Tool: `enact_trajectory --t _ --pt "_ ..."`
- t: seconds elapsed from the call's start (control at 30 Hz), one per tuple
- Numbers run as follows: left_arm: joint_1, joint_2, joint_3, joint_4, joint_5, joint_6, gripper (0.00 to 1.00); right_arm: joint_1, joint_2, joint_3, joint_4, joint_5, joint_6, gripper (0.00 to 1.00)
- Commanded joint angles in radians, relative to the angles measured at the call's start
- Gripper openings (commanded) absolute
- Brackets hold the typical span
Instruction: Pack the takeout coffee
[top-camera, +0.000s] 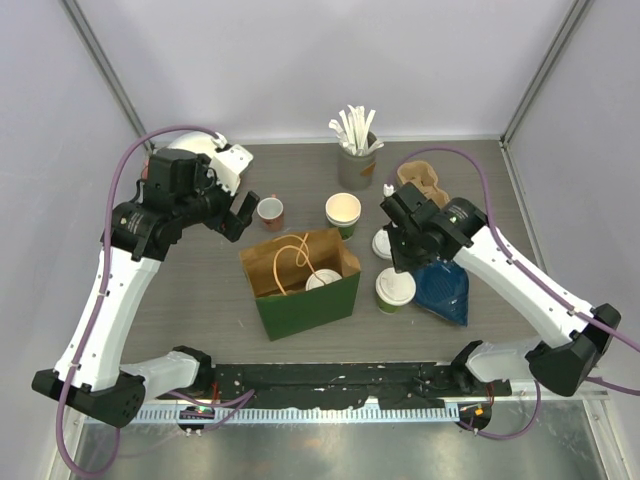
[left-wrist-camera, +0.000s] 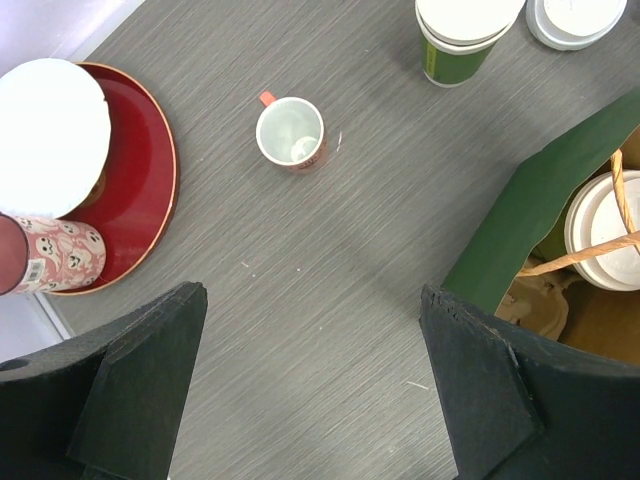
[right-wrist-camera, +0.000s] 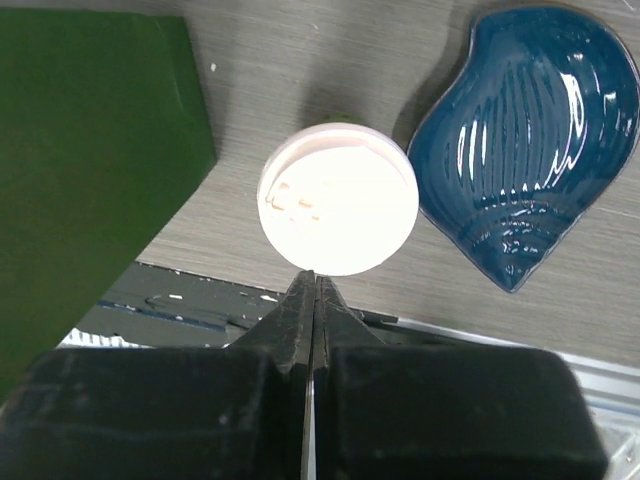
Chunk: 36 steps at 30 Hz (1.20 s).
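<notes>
**Top view.** The green paper bag (top-camera: 310, 305) stands open at the centre of the bench (top-camera: 200, 290). It contains one bagged cup (top-camera: 322, 280), which is fitted with a white lid. Behind the bag stands the open green cup (top-camera: 343, 212), with no lid and a cream inside. The loose white lid (top-camera: 383, 243) lies just to its right. The lidded green cup (top-camera: 395, 290) stands right of the bag, beside the blue shell dish (top-camera: 447, 292). A grey holder (top-camera: 354, 170) at the rear contains white sticks. My left pincer (top-camera: 238, 213) hangs near the red-and-white cup (top-camera: 270, 211). My right pincer (top-camera: 402, 258) hangs over the lidded green cup.

**Left wrist view.** My left pincer (left-wrist-camera: 310, 400) is spread wide and holds nothing. Below it, the red-and-white cup (left-wrist-camera: 290, 133) holds no drink. The red plate (left-wrist-camera: 145, 170) carries the pink tumbler (left-wrist-camera: 55, 255) and a round white object that I cannot identify. The open green cup (left-wrist-camera: 465, 40) and the loose white lid (left-wrist-camera: 580, 20) lie at the top edge. The bag (left-wrist-camera: 540, 200) shows the bagged cup (left-wrist-camera: 600, 230) inside.

**Right wrist view.** The fingers of my right pincer (right-wrist-camera: 313, 290) are pressed together and grip nothing. The lidded green cup (right-wrist-camera: 338, 200) stands directly beyond the tips, between the bag (right-wrist-camera: 90, 160) and the blue shell dish (right-wrist-camera: 530, 140). The dish is empty.
</notes>
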Motion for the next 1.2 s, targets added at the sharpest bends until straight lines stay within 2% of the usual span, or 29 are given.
enact_trajectory --t 0.0,0.03,0.1,0.3,0.47,0.6,0.9,0.97,1.17 --pt "-0.004 -0.001 0.003 0.035 0.024 -0.020 0.92 0.003 -0.059 -0.098 0.152 -0.037 0.028 0.01" --pt "-0.004 0.002 0.006 0.035 0.025 -0.020 0.92 0.003 -0.064 -0.143 0.197 -0.094 0.033 0.01" --pt "-0.004 0.011 0.011 0.033 0.025 -0.022 0.92 0.002 -0.076 -0.257 0.295 -0.101 0.045 0.01" --pt "-0.004 0.019 0.017 0.030 0.031 -0.016 0.92 -0.038 -0.105 -0.441 0.365 -0.091 0.056 0.01" --pt "-0.004 0.014 0.011 0.033 0.031 -0.016 0.92 -0.038 -0.130 -0.363 0.302 -0.076 0.054 0.01" --pt "-0.004 0.016 0.011 0.036 0.033 -0.014 0.92 -0.035 -0.108 -0.239 0.225 -0.078 0.033 0.01" --pt "-0.002 0.017 0.013 0.030 0.031 -0.009 0.92 -0.009 -0.082 -0.076 0.213 -0.042 0.002 0.01" --pt "-0.004 0.017 0.013 0.032 0.031 -0.009 0.92 -0.008 -0.078 -0.098 0.239 -0.050 -0.002 0.01" --pt "-0.004 0.013 0.006 0.027 0.030 -0.008 0.92 -0.035 -0.094 -0.399 0.409 -0.107 0.016 0.01"
